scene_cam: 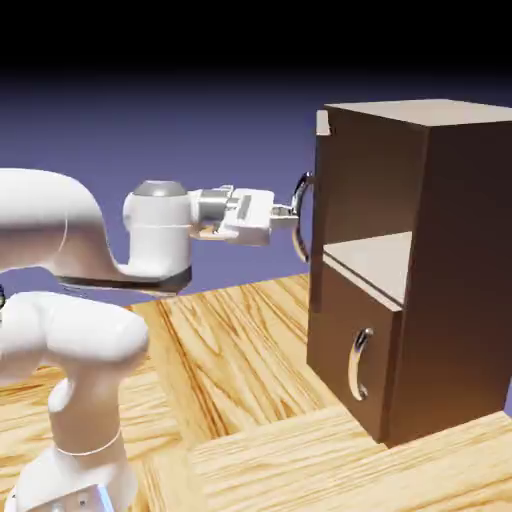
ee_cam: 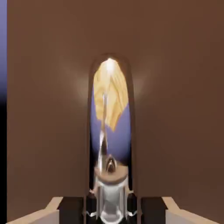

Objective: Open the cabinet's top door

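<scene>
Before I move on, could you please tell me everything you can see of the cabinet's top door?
The top door is a flat, plain, dark-brown rectangular panel that looks like wood, with a curved, shiny silver bar handle set upright on its outer face. It stands upright and swung open, seen nearly edge-on in the exterior view, leaving the upper compartment exposed above the closed lower panel. The gripper is closed on the handle; I see nothing else touching the door's face.
</scene>
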Controlling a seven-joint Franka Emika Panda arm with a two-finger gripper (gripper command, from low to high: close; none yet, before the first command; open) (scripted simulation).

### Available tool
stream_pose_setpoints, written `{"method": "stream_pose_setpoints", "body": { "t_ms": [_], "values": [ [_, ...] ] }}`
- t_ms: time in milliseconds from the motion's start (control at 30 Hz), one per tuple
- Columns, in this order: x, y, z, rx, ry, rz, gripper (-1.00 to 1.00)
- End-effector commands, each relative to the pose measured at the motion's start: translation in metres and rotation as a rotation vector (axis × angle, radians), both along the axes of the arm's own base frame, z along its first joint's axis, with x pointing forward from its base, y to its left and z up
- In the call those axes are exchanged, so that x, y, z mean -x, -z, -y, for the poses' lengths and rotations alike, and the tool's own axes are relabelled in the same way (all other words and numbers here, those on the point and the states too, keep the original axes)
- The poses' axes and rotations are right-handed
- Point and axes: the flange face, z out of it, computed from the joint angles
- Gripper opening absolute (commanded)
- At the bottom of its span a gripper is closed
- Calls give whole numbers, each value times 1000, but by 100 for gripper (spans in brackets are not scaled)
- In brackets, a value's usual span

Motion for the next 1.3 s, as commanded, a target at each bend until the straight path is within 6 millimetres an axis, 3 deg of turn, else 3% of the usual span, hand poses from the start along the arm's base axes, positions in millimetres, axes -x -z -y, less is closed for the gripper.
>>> {"method": "stream_pose_setpoints", "body": {
  "t_ms": [0, 300, 600, 1000, 1233, 1267],
  "values": [
    [3, 0, -6, 0, 22, 0, -100],
    [25, 0, -67, 0, 251, 0, -100],
    [33, 0, -133, 0, 489, 0, -100],
    [18, 0, -224, 0, 814, 0, -100],
    [2, 0, -262, 0, 959, 0, -100],
    [2, 0, -262, 0, 959, 0, 100]
  ]
}}
